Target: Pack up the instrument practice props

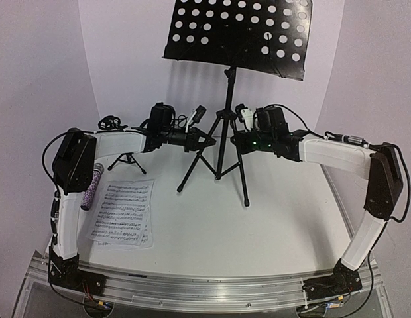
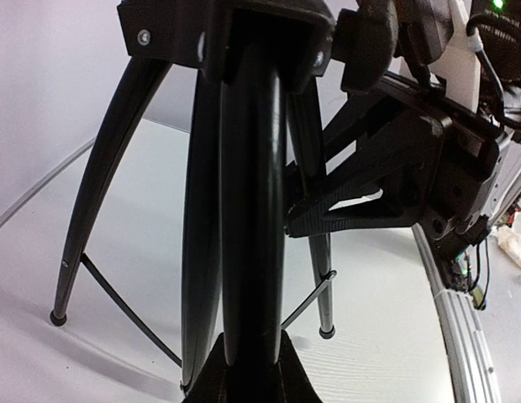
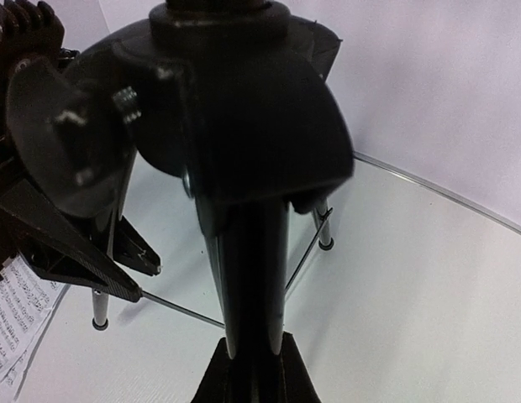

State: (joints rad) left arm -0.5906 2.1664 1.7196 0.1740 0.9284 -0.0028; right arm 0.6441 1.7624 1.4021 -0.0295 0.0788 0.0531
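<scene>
The tall black music stand (image 1: 225,126) stands at the back centre, its perforated desk (image 1: 238,30) tilted at the top. My left gripper (image 1: 209,138) is shut on a tube of its tripod from the left; the tube runs between the fingers in the left wrist view (image 2: 252,252). My right gripper (image 1: 234,140) is shut on the stand from the right, also seen in the right wrist view (image 3: 254,277). The glittery microphone (image 1: 90,188), the small black mic stand (image 1: 126,159) and the sheet music (image 1: 122,212) lie at the left.
The stand's tripod legs spread to feet at the left (image 1: 179,191) and right (image 1: 246,204). White curved backdrop walls close in the table behind. The metal rail (image 1: 205,288) runs along the near edge. The left arm's elbow (image 1: 74,159) partly covers the microphone.
</scene>
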